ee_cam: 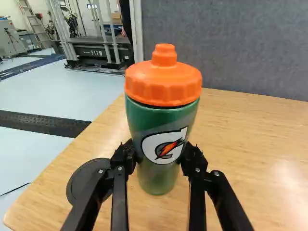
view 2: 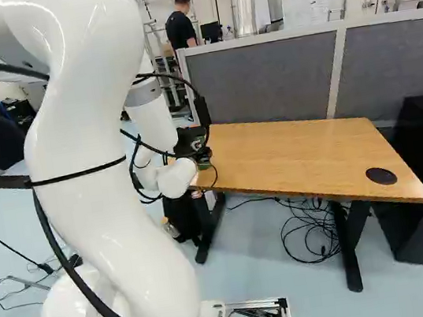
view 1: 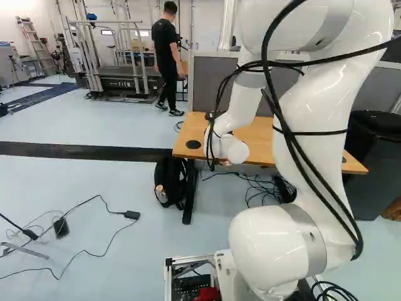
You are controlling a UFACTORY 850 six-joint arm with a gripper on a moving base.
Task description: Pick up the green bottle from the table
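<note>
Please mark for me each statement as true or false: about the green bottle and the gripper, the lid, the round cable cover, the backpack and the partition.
1. The green bottle is between the two fingers of the gripper. True.
2. The bottle's lid is black. False: the lid is orange.
3. A round black cable cover is set in the wooden table near the bottle. True.
4. The black backpack is on the tabletop. False: the backpack is on the floor.
5. A grey partition stands behind the table. True.
6. The bottle lies on its side. False: it is upright.
</note>
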